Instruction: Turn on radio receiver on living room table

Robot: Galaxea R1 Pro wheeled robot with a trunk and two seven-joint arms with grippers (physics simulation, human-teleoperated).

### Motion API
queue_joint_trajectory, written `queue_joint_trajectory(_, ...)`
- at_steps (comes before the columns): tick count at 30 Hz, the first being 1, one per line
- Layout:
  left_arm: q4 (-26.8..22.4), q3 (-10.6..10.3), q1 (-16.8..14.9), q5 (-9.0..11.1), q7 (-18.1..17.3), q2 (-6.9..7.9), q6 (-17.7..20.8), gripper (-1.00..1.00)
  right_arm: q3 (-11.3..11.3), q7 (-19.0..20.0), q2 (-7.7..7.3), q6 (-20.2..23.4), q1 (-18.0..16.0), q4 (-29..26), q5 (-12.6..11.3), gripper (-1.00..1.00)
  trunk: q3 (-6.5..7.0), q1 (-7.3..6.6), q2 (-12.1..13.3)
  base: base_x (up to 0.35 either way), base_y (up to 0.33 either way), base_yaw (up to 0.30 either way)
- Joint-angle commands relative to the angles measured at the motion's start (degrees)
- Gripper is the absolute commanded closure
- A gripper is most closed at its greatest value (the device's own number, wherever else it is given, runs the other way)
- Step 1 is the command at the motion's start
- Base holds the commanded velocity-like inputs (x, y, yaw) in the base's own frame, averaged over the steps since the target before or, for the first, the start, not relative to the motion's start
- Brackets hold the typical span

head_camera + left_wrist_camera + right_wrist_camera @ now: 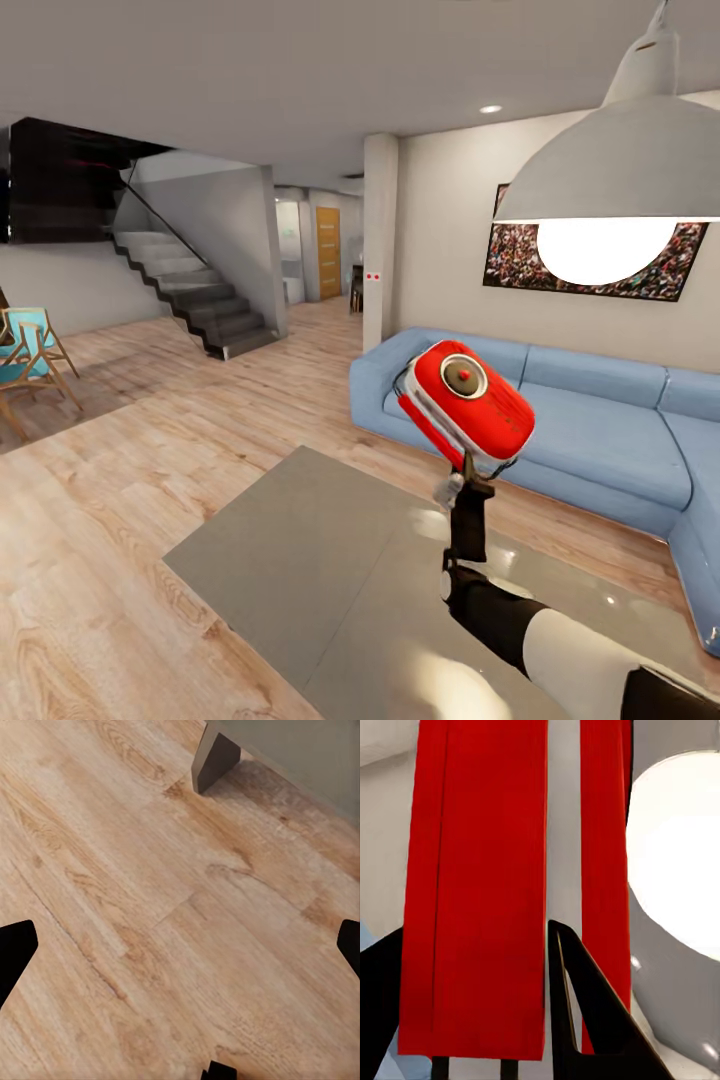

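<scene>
Head view shows the right gripper [468,470] raised in the air above the table [300,560], and it holds the radio receiver [466,402] from below. The radio receiver is tilted, with its round face and the small red knob turned up and toward the camera, and it is clear of the table top, well above it. The right arm comes from the near right corner and goes up to the gripper. Behind the radio, on the far right, stands the blue sofa [590,430], and above it the crowd picture [510,250] hangs on the wall. The grey pendant lamp [620,170] with its bright bulb hangs at the upper right, near the camera. On the far left are the stairs [190,295] and a wooden chair [30,360] with a blue seat.

In the right wrist view the red body of the radio receiver [480,885] stands between the dark fingers [585,1012], which close on it; the lit lamp [675,855] is behind.

In the left wrist view the left gripper [180,945] is spread wide, its dark fingertips [13,949] at both edges, with nothing between them. It points down at the wood floor [150,907], near one table leg [214,757].
</scene>
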Motion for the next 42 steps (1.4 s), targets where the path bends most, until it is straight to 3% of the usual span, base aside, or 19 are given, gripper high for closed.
queue_joint_trajectory(1,0.0,0.0,0.0,0.0,0.0,0.00,0.0,-1.00,1.7,-2.0,0.01,0.7,0.1,0.5,0.0,1.00,0.00,0.00,0.0,0.000,0.000,0.000)
queue_joint_trajectory(7,0.0,0.0,0.0,0.0,0.0,0.05,0.0,-1.00,6.6,-6.8,-0.03,4.2,0.4,2.5,0.2,1.00,0.00,0.00,0.0,0.000,0.000,0.000)
queue_joint_trajectory(18,0.0,0.0,0.0,0.0,0.0,0.08,0.0,-1.00,11.0,-14.7,-0.06,5.5,0.6,4.9,0.2,1.00,0.00,0.00,0.0,0.000,0.000,0.000)
queue_joint_trajectory(42,0.0,0.0,0.0,0.0,0.0,0.03,0.0,-1.00,11.8,-17.3,-0.11,10.5,0.6,6.0,0.2,1.00,0.00,0.00,0.0,0.000,0.000,0.000)
